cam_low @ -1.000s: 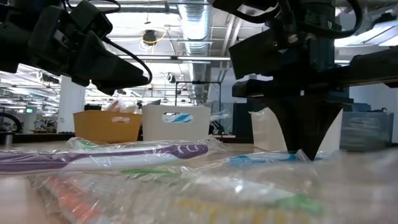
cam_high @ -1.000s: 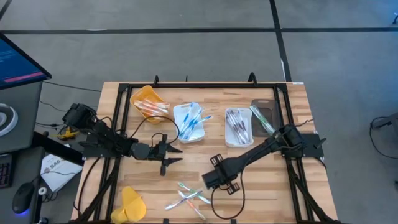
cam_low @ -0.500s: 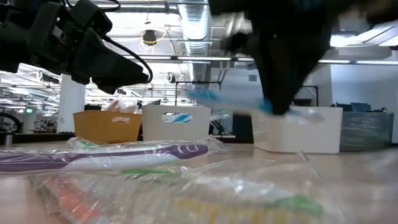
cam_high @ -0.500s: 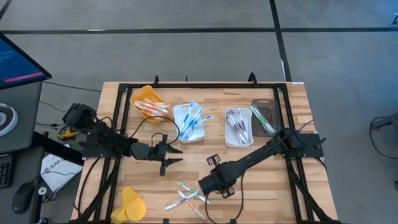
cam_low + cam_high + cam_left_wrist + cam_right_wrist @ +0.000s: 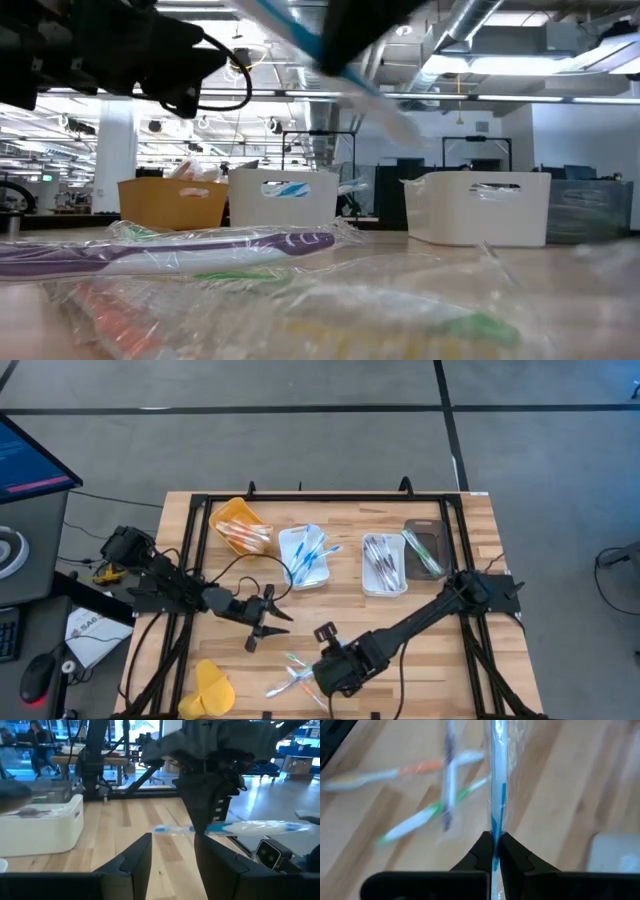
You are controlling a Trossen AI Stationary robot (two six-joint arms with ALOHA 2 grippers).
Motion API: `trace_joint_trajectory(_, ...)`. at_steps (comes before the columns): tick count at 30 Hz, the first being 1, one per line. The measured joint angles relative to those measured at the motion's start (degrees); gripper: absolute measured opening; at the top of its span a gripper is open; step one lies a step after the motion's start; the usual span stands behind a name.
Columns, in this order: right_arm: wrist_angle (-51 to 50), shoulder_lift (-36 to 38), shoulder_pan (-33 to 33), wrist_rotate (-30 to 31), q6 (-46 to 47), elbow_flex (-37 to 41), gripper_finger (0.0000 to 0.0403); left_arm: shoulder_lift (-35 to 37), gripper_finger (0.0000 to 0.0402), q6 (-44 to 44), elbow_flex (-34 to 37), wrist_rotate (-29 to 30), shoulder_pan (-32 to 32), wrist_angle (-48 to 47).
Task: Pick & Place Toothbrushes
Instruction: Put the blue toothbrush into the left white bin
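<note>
The light wooden slatted table (image 5: 440,650) carries a black tube frame around its edges, and both dark arms reach in over it. The right arm stretches diagonally from the table's right side toward the front middle. The left arm comes in from the left edge and waits over the left-centre boards.

Along the far side sit four bins: an orange-yellow plastic bin (image 5: 228,514) with orange-accented brushes, a white rectangular bin (image 5: 288,552) with blue-accented brushes, a second white rectangular bin (image 5: 366,582) with grey-handled brushes, and a dark translucent bin (image 5: 430,536) with a green-accented brush lying across it. A crumpled yellow item (image 5: 212,688) lies at the front left corner.

The right gripper (image 5: 493,851) hangs above the front middle of the table, its fingers pinched tight on a thin blue-and-white toothbrush in a clear wrapper (image 5: 496,795), held lifted off the boards; the left wrist view shows this brush lying level in the air under that gripper.

The left gripper (image 5: 173,855) points toward the table's centre with its fingers partly apart and nothing between them.

Just beside the right gripper, on the boards, lies a small loose heap of wrapped toothbrushes (image 5: 298,676) with green, orange and purple accents, some crossing one another.
</note>
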State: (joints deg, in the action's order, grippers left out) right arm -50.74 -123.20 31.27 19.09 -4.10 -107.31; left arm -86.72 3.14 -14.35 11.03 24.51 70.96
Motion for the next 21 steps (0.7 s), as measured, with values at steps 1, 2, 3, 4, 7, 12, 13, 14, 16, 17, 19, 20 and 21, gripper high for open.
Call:
trace_joint_trajectory(1, 1.6, 0.0, -0.2, 0.7, -1.2, 0.0, 0.0005, 0.0, 0.014, -0.3, 0.0, 0.0, 0.1, 0.2)
trace_joint_trajectory(2, 3.4, 0.0, -0.4, 1.5, -2.3, 0.0, 0.0005, 0.0, 0.014, -0.8, 0.0, 0.0, 0.3, 0.4)
trace_joint_trajectory(3, 4.9, 0.0, -0.5, 2.0, -3.5, 0.0, 0.0005, 0.0, 0.014, -1.4, 0.0, 0.0, 0.6, 0.6)
trace_joint_trajectory(4, 6.0, 0.0, -0.5, 2.2, -4.5, 0.0, 0.0005, 0.0, 0.014, -2.0, 0.0, 0.0, 1.1, 0.7)
trace_joint_trajectory(7, 8.2, 0.0, -0.3, 2.3, -6.0, 0.0, 0.0005, 0.0, 0.014, -4.4, 0.0, -0.5, 2.7, 0.7)
trace_joint_trajectory(12, 13.7, 0.2, -0.3, 2.5, -7.7, 0.7, 0.0005, 0.0, 0.014, -7.7, -0.5, -0.5, 5.1, 0.8)
trace_joint_trajectory(13, 16.3, 0.3, -0.5, 2.4, -8.7, 1.6, 0.0005, 0.0, 0.014, -8.0, -0.8, -0.5, 5.4, 0.8)
trace_joint_trajectory(14, 18.7, 0.3, -0.8, 2.5, -9.3, 2.7, 0.0005, 0.0, 0.014, -8.7, -1.2, -0.5, 5.7, 0.8)
trace_joint_trajectory(16, 20.7, 0.2, -1.6, 2.5, -9.3, 4.1, 0.0005, 0.0, 0.014, -10.1, -1.8, -0.4, 6.5, 0.8)
trace_joint_trajectory(17, 20.8, 0.2, -1.9, 2.6, -9.0, 4.2, 0.0005, 0.0, 0.014, -10.6, -2.1, -0.5, 6.9, 0.8)
trace_joint_trajectory(19, 21.5, 0.3, -2.4, 2.8, -8.5, 4.1, 0.0005, 0.0, 0.014, -11.6, -2.2, -0.5, 7.4, 0.7)
trace_joint_trajectory(20, 21.5, 0.3, -2.4, 3.1, -8.5, 4.0, 0.0005, 0.0, 0.014, -12.0, -2.2, -0.5, 7.6, 0.7)
trace_joint_trajectory(21, 21.7, 0.4, -2.3, 3.5, -8.5, 4.0, 0.0005, 0.0, 0.014, -12.3, -2.2, -0.5, 7.7, 0.5)
